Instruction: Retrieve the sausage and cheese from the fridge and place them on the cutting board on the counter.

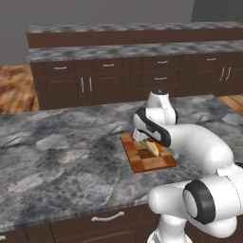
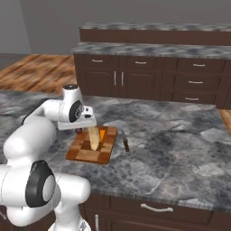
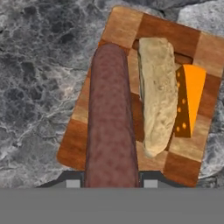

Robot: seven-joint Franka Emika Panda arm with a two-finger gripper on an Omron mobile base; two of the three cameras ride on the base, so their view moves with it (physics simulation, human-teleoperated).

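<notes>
Hand view gives you the clearest look: the dark reddish-brown cylindrical sausage runs lengthwise up from between the two small dark finger tips, which sit one on each side of its near end, clamped against it. You can see the two-finger gripper holding it over the small rectangular reddish-brown checkered wooden cutting board, with most of the sausage's length above the board's left half. Whether its far end touches the wood you cannot tell from this angle.

Just beside the sausage, to its right in that view, a pale cream bread loaf lies on the board, with the orange cheese wedge farther right, beyond the bread. A narrow strip of board shows between the sausage and the bread.

From the left base view you see the white arm folded low over the broad grey marbled stone counter, its hand directly above the cutting board, with the bread showing just under the hand.

From the right base view the hand hangs over the far left part of the board, the bread stands out below it, and a small dark object lies on the counter just right of the board.
</notes>
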